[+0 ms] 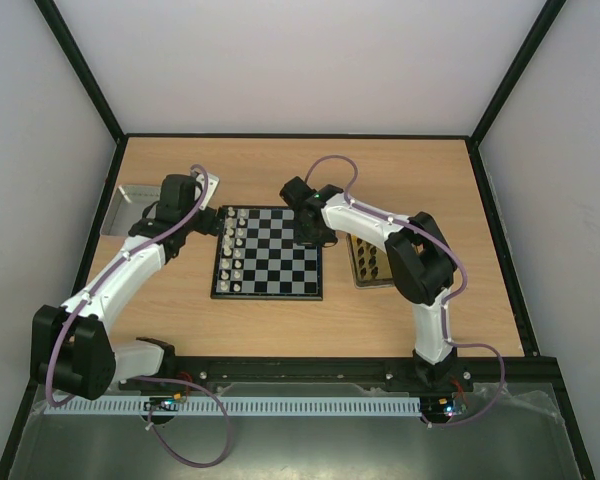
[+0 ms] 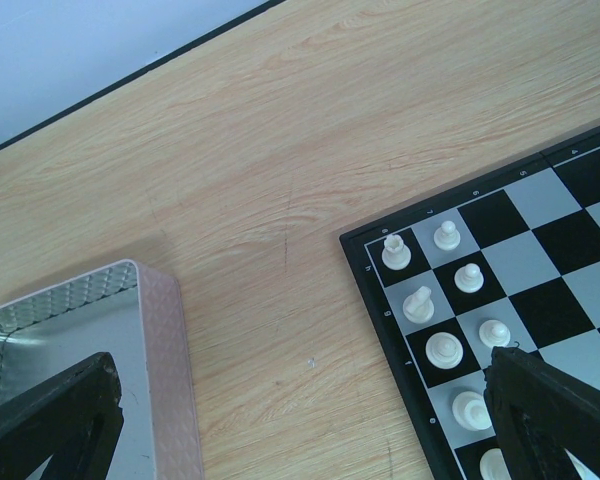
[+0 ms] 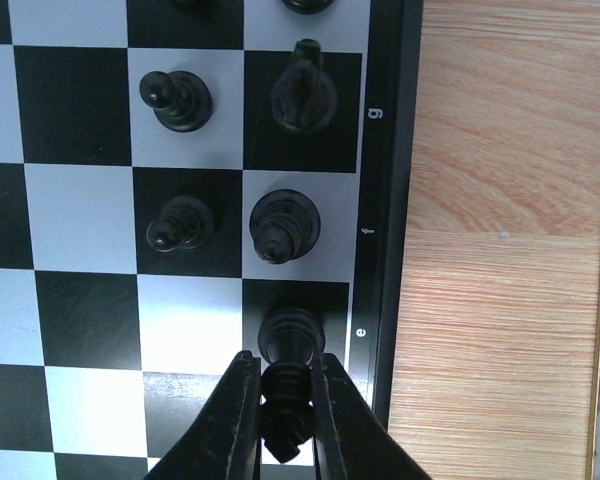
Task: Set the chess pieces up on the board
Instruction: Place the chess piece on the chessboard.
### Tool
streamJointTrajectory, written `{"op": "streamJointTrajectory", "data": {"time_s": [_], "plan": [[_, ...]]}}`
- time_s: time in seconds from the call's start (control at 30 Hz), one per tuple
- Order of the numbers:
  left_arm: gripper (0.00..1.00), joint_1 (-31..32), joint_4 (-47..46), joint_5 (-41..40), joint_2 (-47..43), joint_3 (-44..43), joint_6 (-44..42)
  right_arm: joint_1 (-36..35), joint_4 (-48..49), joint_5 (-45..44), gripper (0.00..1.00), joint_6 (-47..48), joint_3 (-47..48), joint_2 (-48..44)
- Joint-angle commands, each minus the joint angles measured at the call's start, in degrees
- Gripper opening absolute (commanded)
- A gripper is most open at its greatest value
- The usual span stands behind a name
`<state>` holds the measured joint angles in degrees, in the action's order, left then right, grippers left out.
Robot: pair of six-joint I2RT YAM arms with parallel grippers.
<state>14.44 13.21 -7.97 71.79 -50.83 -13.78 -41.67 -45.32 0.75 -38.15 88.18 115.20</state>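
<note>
surface: wooden table | centre: board | left, apart: silver tray | right, near board: yellow tray

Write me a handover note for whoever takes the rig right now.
Left hand: open, empty, between the silver tray and the board.
Right hand: shut on a black piece at the board's right edge.
Done: white pieces stand in two columns on the left; several black pieces stand on the right.
Left: set this piece down, then fill the remaining right-side squares.
</note>
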Motion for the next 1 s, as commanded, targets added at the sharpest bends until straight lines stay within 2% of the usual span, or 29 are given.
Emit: {"op": "streamJointTrajectory", "data": {"time_s": [0.0, 0.43, 0.67, 0.97], "plan": [[0.99, -0.3, -0.4, -0.4, 0.5, 0.0, 0.2, -0.5, -0.3, -0.3, 0.12, 0.2, 0.0, 0.6], [0.99, -0.3, -0.5, -0.4, 0.9, 0.1, 0.1, -0.5, -1.8, -1.3, 0.18, 0.3, 1.4, 0.0], [0.99, -0.3, -0.4, -0.4, 1.0, 0.1, -0.1, -0.4, -2.5, -2.0, 0.29, 0.3, 2.1, -1.3], [0.99, -0.3, 0.1, -0.1, 0.9, 0.0, -0.1, -0.4, -2.2, -0.2, 0.30, -0.2, 1.9, -4.5]]}}
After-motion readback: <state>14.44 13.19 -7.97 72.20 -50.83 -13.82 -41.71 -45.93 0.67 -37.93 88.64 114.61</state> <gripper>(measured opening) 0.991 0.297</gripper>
